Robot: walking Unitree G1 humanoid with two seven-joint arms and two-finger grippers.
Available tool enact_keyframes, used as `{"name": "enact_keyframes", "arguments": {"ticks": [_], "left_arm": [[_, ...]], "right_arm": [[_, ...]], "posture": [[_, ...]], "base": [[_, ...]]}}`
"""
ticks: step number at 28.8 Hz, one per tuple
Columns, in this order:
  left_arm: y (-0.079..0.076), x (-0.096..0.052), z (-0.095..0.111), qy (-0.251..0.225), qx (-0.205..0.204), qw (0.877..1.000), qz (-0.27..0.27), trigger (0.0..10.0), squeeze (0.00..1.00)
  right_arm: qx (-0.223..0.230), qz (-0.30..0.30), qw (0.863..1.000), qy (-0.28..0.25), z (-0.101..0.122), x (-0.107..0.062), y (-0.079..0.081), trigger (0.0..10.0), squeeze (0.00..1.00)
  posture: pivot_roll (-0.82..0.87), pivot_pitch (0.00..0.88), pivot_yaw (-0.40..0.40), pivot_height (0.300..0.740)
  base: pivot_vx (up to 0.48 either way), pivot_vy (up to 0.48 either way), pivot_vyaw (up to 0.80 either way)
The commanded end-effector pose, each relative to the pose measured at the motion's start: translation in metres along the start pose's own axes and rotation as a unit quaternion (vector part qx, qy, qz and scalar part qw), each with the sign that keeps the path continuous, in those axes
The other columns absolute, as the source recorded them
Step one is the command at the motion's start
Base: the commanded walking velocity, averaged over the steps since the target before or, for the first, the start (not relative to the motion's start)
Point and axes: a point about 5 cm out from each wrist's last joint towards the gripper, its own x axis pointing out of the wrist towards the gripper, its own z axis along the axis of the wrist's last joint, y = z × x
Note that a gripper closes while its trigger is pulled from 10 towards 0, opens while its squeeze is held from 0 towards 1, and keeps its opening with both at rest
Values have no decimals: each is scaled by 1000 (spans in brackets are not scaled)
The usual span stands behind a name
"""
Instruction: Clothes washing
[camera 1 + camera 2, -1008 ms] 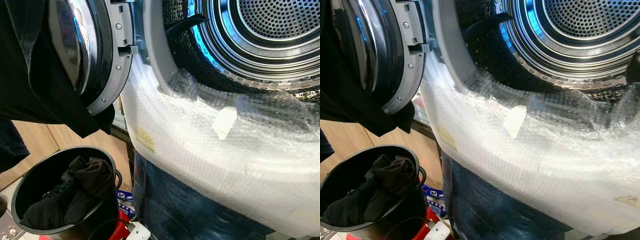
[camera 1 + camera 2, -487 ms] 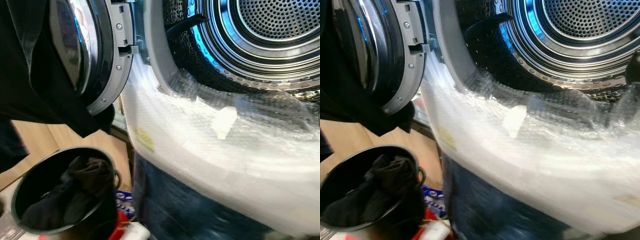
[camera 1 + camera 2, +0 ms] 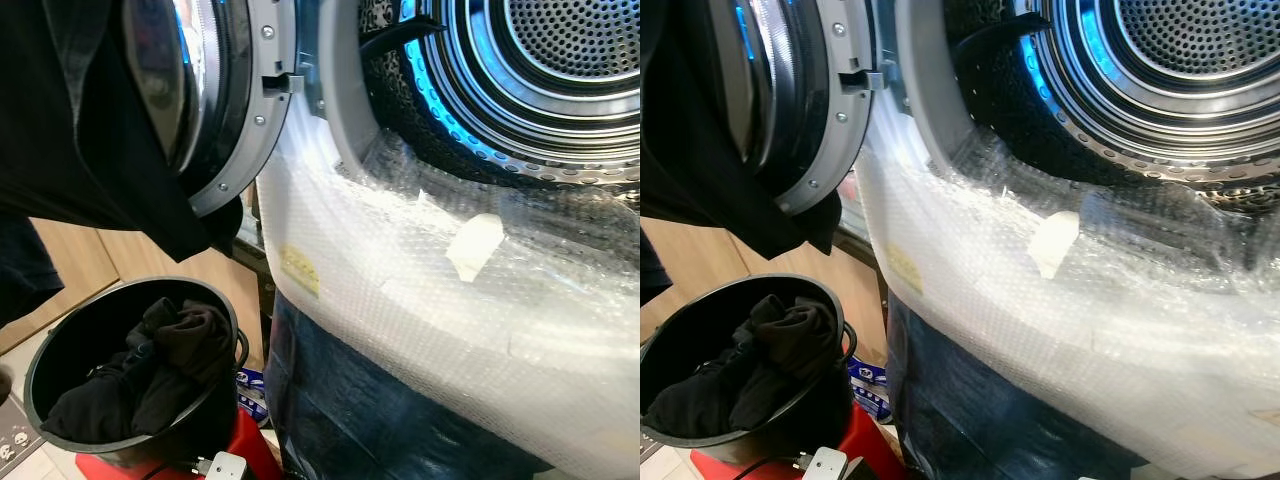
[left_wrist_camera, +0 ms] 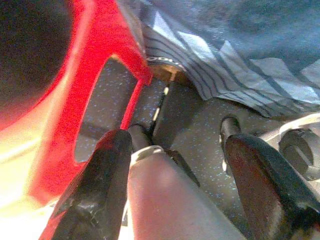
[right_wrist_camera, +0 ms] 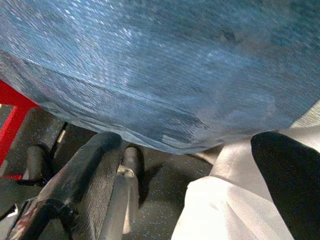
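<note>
Nearest, hanging low at the robot's left: left gripper (image 4: 172, 165), fingers (image 4: 95, 195) spread apart and grasping nothing, above a dark speckled floor (image 4: 200, 125) beside a red stand (image 4: 75, 100). On the other side, likewise low: right gripper (image 5: 190, 165), fingers (image 5: 85, 185) parted and holding nothing, just under blue patterned wrapping (image 5: 150, 65).

Further out, at lower left of the head views: a round black bucket (image 3: 215, 420) resting on the red stand, with a heap of dark clothes (image 3: 150, 370) inside, piled toward its right wall. Small white plug or adapter (image 3: 225, 467) with a black cord at the foot of the bucket.

Above the bucket: a large black garment (image 3: 70, 140) draped over the swung-open washer door (image 3: 240, 110), lower edge hanging just over the bucket's rim.

To the right: washing machine front wrapped in white bubble wrap (image 3: 400, 290), with a yellowish label (image 3: 299, 270) and a pale patch of tape (image 3: 474, 246) on it; blue patterned wrapping below, over the lower panel.

Farthest back: grey door seal (image 3: 345, 110) and perforated steel drum (image 3: 560, 60), lit blue along its left rim, with a dark paddle inside. Light wooden panelling (image 3: 70, 270) behind the bucket at left.
</note>
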Motion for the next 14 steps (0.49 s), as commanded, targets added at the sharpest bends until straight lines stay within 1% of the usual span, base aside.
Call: {"name": "enact_keyframes", "arguments": {"ticks": [1,3,4,5,6,7,10,11,14], "left_arm": [[-3,0,-1,2,34,999,-11,10000,0],[-3,0,1,-5,64,998,-13,10000,0],[-6,1,6,-14,110,994,-21,10000,0],[-6,1,6,-14,110,994,-21,10000,0],[-6,1,8,-18,119,993,-24,10000,0],[-7,2,13,-27,108,993,-29,10000,0],[-10,3,17,-33,92,994,-45,10000,0],[-11,3,18,-34,105,993,-51,10000,0],[-12,3,21,-39,107,992,-56,10000,0]], "right_arm": [[19,-24,999,20,-9,-2,-7,10000,0],[35,-33,998,33,-13,-2,-9,10000,0],[52,-41,996,51,-20,-3,-9,10000,0],[52,-41,996,51,-20,-3,-9,10000,0],[58,-43,996,55,-22,-3,-9,10000,0],[70,-43,995,55,-23,-4,-6,10000,0],[65,-34,996,57,-26,-3,1,10000,0],[70,-35,995,58,-26,-4,2,10000,0],[71,-34,995,59,-27,-4,3,10000,0]], "posture": [[38,27,-53,740],[39,26,-47,740],[41,27,-41,740],[41,27,-41,740],[44,23,-38,740],[47,20,-31,740],[40,17,-19,740],[40,17,-18,740],[37,17,-14,740]], "base": [[0,0,0],[0,0,0],[0,0,0],[0,0,0],[0,0,0],[0,0,0],[0,0,0],[0,0,0],[0,0,0]]}}
